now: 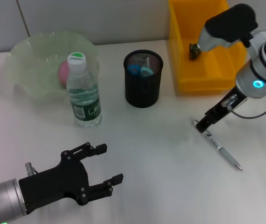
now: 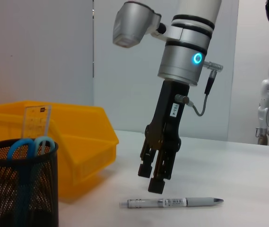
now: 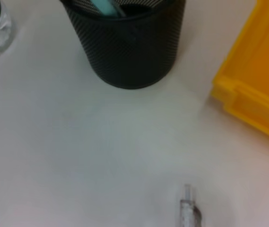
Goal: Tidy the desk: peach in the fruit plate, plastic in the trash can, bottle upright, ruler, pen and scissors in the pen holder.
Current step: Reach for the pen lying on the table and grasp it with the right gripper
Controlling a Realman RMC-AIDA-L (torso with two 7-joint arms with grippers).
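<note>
Near the desk's (image 1: 147,163) right side, my right gripper (image 2: 154,182) hung just above the clip end of the pen (image 1: 220,150), fingers (image 2: 145,168) wide apart and holding nothing. That pen lay flat on the desk. Scissors (image 2: 30,147) and ruler (image 2: 36,120) stood in the holder (image 1: 143,79); the bottle (image 1: 82,91) stood upright. My left gripper (image 1: 102,168) waited spread at the near edge.

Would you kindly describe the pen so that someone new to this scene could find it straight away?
Start at the yellow bin at the far right of the white desk. Nearer the robot from it, the right gripper hangs just above one end of the pen. It is the only thing lying flat on the desk: a slim silver-white stick, while the scissors and ruler stand in the black mesh holder.
</note>
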